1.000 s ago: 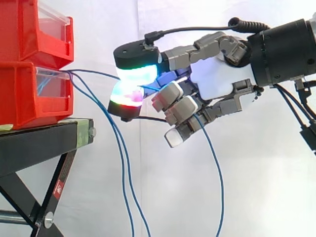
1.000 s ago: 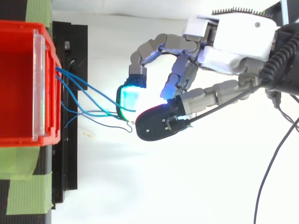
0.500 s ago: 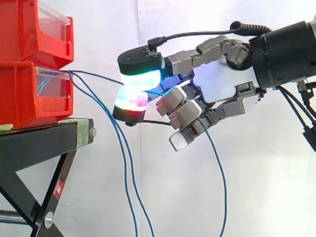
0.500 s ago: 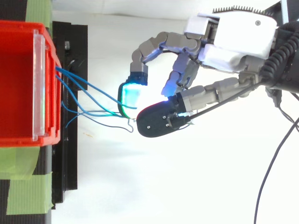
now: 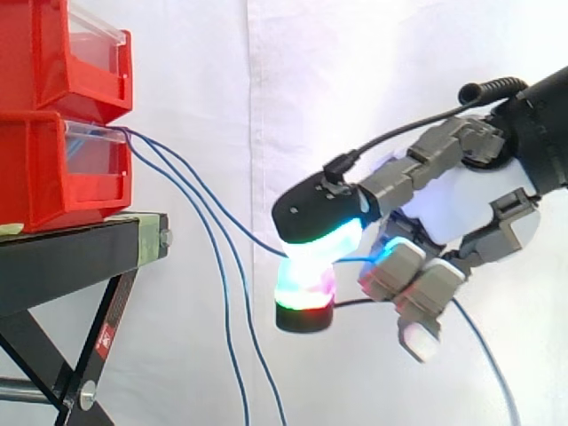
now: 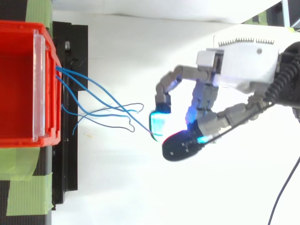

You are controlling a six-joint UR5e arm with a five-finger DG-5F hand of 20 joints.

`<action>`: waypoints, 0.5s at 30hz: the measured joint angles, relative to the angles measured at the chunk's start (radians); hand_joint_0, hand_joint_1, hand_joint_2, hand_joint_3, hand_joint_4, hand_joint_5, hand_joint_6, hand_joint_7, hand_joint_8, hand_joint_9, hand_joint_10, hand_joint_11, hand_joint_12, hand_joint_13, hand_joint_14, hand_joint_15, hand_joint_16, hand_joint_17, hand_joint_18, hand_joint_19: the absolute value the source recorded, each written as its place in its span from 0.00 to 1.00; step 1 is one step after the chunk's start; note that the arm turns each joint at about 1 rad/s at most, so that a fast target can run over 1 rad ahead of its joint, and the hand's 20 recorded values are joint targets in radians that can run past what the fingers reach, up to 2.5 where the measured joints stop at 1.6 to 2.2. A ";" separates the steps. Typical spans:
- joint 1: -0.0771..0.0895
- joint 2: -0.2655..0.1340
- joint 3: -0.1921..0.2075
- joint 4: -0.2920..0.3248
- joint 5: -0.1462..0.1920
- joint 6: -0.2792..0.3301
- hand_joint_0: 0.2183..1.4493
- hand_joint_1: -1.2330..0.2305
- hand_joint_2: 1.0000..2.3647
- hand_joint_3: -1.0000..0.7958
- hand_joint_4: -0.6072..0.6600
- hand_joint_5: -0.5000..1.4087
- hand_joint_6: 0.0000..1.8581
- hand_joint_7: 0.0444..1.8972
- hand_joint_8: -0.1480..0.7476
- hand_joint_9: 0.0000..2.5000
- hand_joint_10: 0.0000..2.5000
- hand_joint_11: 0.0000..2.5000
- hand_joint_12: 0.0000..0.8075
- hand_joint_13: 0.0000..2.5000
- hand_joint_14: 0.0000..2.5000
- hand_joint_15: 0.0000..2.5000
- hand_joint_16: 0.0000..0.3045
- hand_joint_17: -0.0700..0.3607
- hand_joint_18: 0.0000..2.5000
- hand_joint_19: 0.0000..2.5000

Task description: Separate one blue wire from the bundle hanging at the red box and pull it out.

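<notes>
**Side view**
- Robot hand [image 5: 466, 200]: reaches in fingertips first toward the bins. The thumb and one finger are curled together, and their glowing pads [image 5: 324, 241], cyan-green above and magenta-red below, are closed on a single wire. The other fingers are bent beneath the palm.
- Blue wire [image 5: 263, 246]: pinched between the two pads. It slants up and away from the fingertips to the front of the lower bin. Its other length passes under the bent fingers and drops away below the palm.
- Bundle [image 5: 225, 302]: the other blue wires hang from the same bin front. They fall well ahead of the fingertips and clear of the robot hand.
- Red bins [image 5: 53, 169]: two, stacked, beyond the fingertips, well apart from them and higher than the pinch.
- Black stand [image 5: 71, 257]: under the bins.
- White curtain [image 5: 355, 80]: behind the robot hand.

**Top view**
- Robot hand [image 6: 243, 61]: the cyan-lit pads [image 6: 158, 123] meet at the end of the wire.
- Blue wire [image 6: 139, 125]: runs from the pads across open space to the clear front of the red bins [image 6: 18, 84].
- Bundle [image 6: 101, 112]: loose curled ends lie between the bin front and the fingertips, near the pads but apart from them.
- Black stand [image 6: 70, 159]: its edge is beneath the bin front.
- Green tape [image 6: 23, 199]: on the stand, beside the bins.
</notes>
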 measured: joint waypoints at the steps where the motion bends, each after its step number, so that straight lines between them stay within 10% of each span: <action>1: 0.003 0.000 0.000 -0.012 -0.008 0.005 0.34 0.32 0.00 0.55 0.50 0.18 0.49 0.56 0.63 0.57 0.00 0.57 0.58 0.57 0.01 0.51 0.21 0.50 0.40 0.24; 15: 0.056 0.001 0.000 -0.180 -0.029 0.130 0.34 0.32 0.00 0.55 0.50 0.18 0.49 0.56 0.63 0.57 0.00 0.57 0.59 0.57 0.01 0.51 0.22 0.50 0.40 0.24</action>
